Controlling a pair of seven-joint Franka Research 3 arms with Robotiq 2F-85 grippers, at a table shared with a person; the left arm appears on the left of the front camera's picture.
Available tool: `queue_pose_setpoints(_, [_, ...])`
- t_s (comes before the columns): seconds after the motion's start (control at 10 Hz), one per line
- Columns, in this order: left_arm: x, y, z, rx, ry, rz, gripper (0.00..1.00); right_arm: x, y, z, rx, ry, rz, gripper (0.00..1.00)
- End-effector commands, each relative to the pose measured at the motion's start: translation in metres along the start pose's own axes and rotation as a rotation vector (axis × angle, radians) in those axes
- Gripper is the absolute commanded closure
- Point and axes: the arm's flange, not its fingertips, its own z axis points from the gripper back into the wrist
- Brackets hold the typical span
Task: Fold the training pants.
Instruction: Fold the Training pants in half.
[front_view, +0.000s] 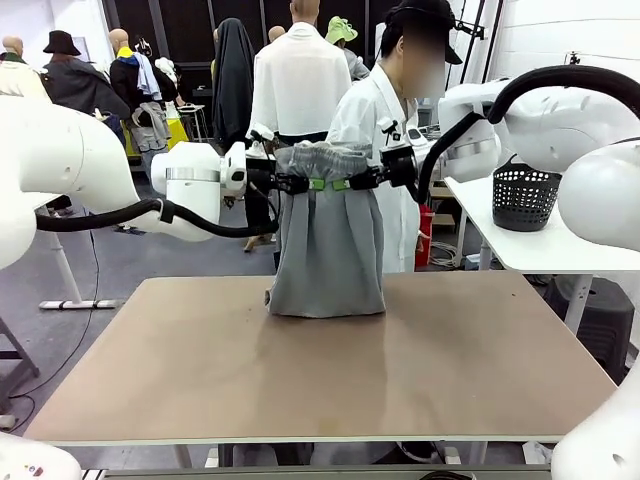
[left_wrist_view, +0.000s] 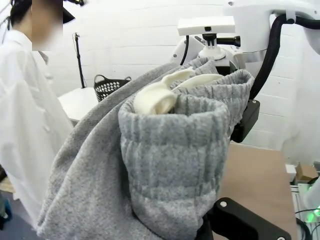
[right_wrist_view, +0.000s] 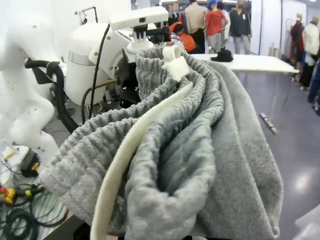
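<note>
Grey jersey training pants (front_view: 328, 240) hang by their gathered waistband, pinched between the left gripper (front_view: 312, 184) and right gripper (front_view: 342, 184), hem touching the brown table (front_view: 420, 360).

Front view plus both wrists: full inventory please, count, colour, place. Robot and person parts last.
light grey jersey training pants: one, hanging by the waistband between the two claws, lower end resting on the table
pale drawstring: one, cream, at the gathered waistband
brown rectangular table: one, under the pants
black mesh basket: one, on the white side table
white side table: one, to the robot's right
left claw: one, black with green pads, shut on the waistband's left side
right claw: one, same colours, shut on its right side
person in white coat: one, standing behind the pants at the far side
</note>
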Motion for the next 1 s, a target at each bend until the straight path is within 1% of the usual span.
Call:
queue_pose_setpoints(0.0, [-0.026, -0.015, 0.006, -0.027, -0.009, 0.080, 1.00, -0.009, 0.028, 0.005, 0.008, -0.055, -0.049, 1.00])
queue_pose_setpoints(0.3, [-0.054, -0.038, 0.008, -0.053, -0.022, 0.169, 1.00, -0.040, 0.048, 0.000, 0.028, -0.057, -0.148, 1.00])
queue_pose_setpoints(0.4, [-0.055, -0.041, 0.009, -0.047, -0.030, 0.175, 1.00, -0.043, 0.048, -0.002, 0.035, -0.061, -0.160, 1.00])
queue_pose_setpoints(0.5, [-0.046, -0.035, 0.010, -0.057, -0.032, 0.128, 1.00, -0.035, 0.039, -0.007, 0.047, -0.052, -0.136, 1.00])
queue_pose_setpoints(0.6, [-0.055, -0.036, -0.001, -0.070, -0.015, 0.150, 1.00, -0.054, 0.039, -0.005, 0.023, -0.003, -0.131, 1.00])
queue_pose_setpoints(0.9, [-0.055, -0.036, -0.001, -0.070, -0.015, 0.150, 1.00, -0.054, 0.039, -0.005, 0.023, -0.003, -0.131, 1.00])
